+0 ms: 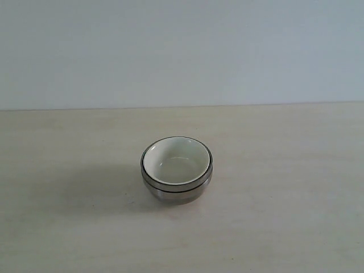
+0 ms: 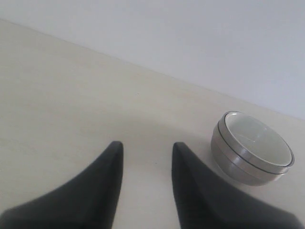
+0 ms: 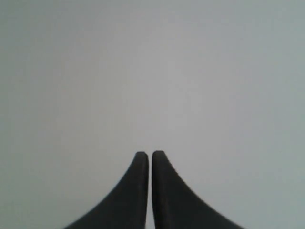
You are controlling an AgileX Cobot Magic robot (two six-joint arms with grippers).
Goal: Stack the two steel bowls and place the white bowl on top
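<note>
- The two steel bowls [image 1: 176,191] sit nested one inside the other near the middle of the table [image 1: 68,227], forming one round stack.
- Their outer wall is shiny grey metal, curved and smooth. Two thin rims show as dark lines, one just above the other.
- The white bowl [image 1: 175,161] rests upright inside the top steel bowl. Its rim lies just within the metal rims and about level with them.
- Its inside is glossy cream-white with a soft highlight across the bottom. Its outer side is hidden by the metal.
- The table is pale, matt and wood-like, with faint grain. A soft shadow lies to the left of the stack in the exterior view.
- Behind the table stands a plain, light grey wall [image 1: 170,51].
- The left gripper [image 2: 146,144] has its jaws apart and nothing between them. Its fingers [image 2: 102,191] are dark, matt and tapered to rounded tips, above bare table.
- In the left wrist view the stack stands well apart from that gripper, off to one side.
- The right gripper [image 3: 150,153] has its dark, curved jaws pressed together, with only a hairline gap. It holds nothing and faces the plain grey surface.
</note>
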